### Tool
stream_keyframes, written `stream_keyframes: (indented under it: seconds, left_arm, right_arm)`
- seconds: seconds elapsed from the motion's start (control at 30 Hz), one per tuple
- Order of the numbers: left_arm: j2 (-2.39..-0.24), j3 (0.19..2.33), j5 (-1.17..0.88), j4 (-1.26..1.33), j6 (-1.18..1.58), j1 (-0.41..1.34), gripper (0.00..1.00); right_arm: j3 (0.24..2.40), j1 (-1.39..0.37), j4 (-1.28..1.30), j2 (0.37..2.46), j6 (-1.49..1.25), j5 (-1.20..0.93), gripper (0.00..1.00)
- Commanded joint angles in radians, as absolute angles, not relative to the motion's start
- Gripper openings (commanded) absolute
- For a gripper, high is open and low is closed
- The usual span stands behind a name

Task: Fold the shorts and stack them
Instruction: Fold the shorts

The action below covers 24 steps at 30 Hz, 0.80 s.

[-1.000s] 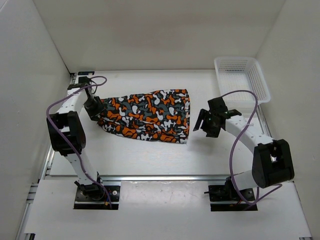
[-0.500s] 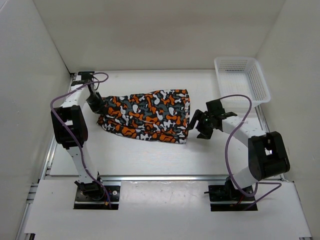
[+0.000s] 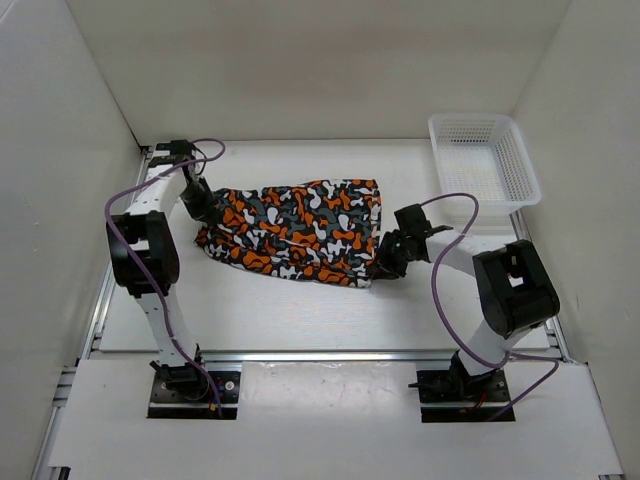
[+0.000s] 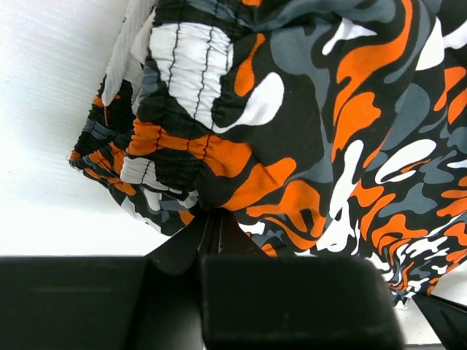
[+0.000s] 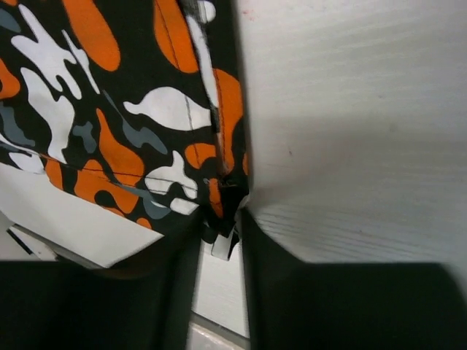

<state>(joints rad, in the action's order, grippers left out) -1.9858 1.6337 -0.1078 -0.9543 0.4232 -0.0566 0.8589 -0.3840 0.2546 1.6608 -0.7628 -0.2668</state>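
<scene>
The camouflage shorts (image 3: pixel 295 230) lie spread across the middle of the white table, waistband to the left. My left gripper (image 3: pixel 205 208) is at their left end. In the left wrist view it (image 4: pixel 211 219) is shut on a gathered bunch of the waistband fabric (image 4: pixel 219 146). My right gripper (image 3: pixel 383 262) is at the shorts' near right corner. In the right wrist view it (image 5: pixel 222 219) has narrowed onto the hem corner (image 5: pixel 219 146), and the fabric and a small white tag sit between the fingers.
A white mesh basket (image 3: pixel 483 160) stands at the back right of the table (image 3: pixel 300 310). White walls close in the left, back and right sides. A metal rail (image 3: pixel 320 354) runs along the table's near edge.
The right gripper has moved left from beside the shorts onto their near right corner, and its jaws have narrowed. The left gripper has shut on the waistband and shifted slightly back.
</scene>
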Motion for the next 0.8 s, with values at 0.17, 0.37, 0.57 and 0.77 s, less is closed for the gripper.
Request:
stream_keyframes:
  seconds: [0.17,0.37,0.57,0.77]
  left_arm:
    - [-1.902,1.747,-0.12,-1.006,0.416,-0.041,0.1]
    - [-1.913,1.936,-0.077,-1.109,0.396,-0.041,0.1]
    - [-1.875,1.922,-0.067,-1.137,0.396,-0.051,0.1]
    - [-1.783,1.721,-0.086,-1.103,0.396,-0.098,0.1]
  right_arm:
    - [1.037,-0.396,0.325,1.632,-0.655,-0.144,0.0]
    - [1.198,-0.396,0.465,1.578,-0.534,-0.078,0.0]
    - [1.243,-0.472,0.526,1.48,-0.512,-0.025,0.0]
    - [1.112,-0.606,0.557,1.373,-0.537,0.075,0.0]
